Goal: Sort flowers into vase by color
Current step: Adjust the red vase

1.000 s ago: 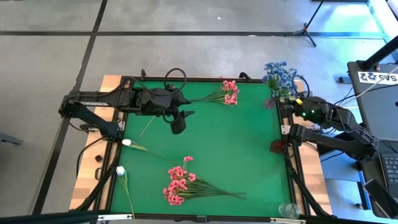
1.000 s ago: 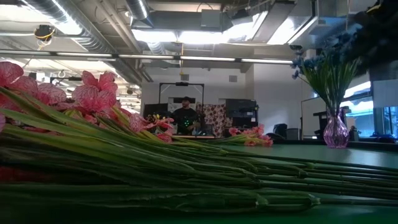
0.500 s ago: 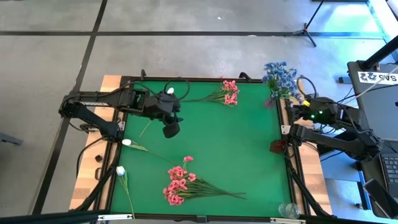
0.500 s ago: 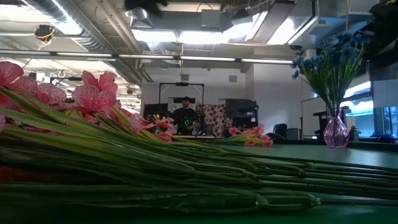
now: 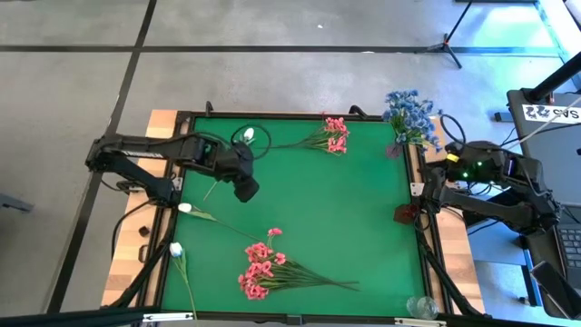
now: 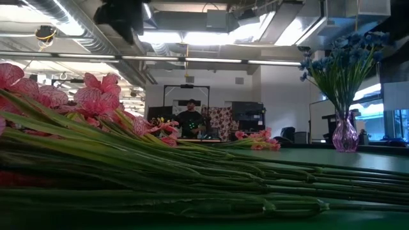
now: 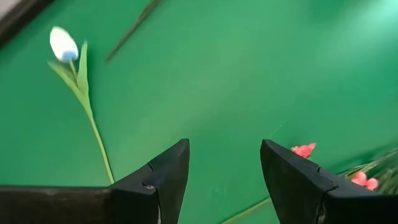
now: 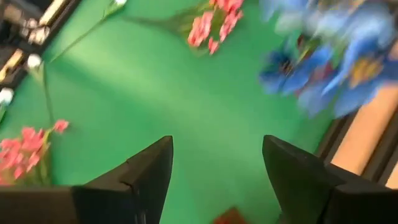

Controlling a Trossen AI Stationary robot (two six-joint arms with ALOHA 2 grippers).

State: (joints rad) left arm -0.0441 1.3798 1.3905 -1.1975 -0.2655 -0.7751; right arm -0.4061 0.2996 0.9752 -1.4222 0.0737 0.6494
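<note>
The left gripper (image 5: 245, 189) hangs over the green table (image 5: 363, 218), fingers (image 7: 163, 171) partly open with nothing between them. Just off its outer side lies a white tulip (image 5: 185, 208), bud toward the table's left edge and stem running diagonally toward the pink flower bunch (image 5: 263, 270) on the gripper's near side. That bunch has blossoms leftward and stems trailing right. A second white tulip (image 5: 176, 249) lies lengthwise along the left edge. The right gripper (image 8: 214, 165), parted and empty, moves beside the upright blue flowers (image 5: 410, 113) in their vase (image 6: 345, 136).
</note>
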